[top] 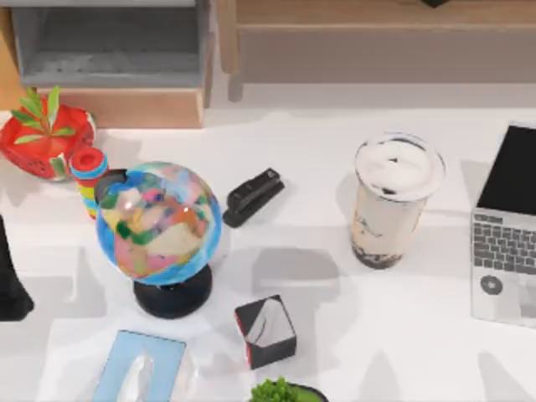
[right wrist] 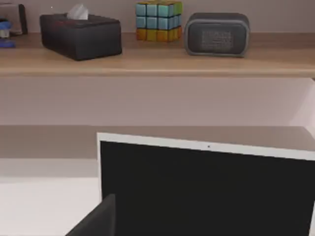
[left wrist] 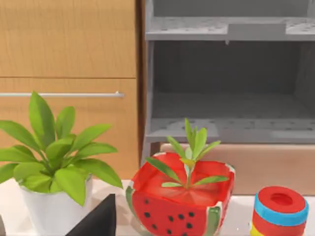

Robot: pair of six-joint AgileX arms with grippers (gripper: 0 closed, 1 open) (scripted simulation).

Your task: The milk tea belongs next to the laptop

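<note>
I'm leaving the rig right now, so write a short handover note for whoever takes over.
Left arm sits parked at the top view's left edge; its fingers can't be judged, and the right gripper's can't either.
Milk tea stands upright on the table, free of any gripper, left of the laptop with a small gap.
Done: the cup appears to sit next to the laptop already.
Left: probably nothing; check the cup stands steady.
</note>
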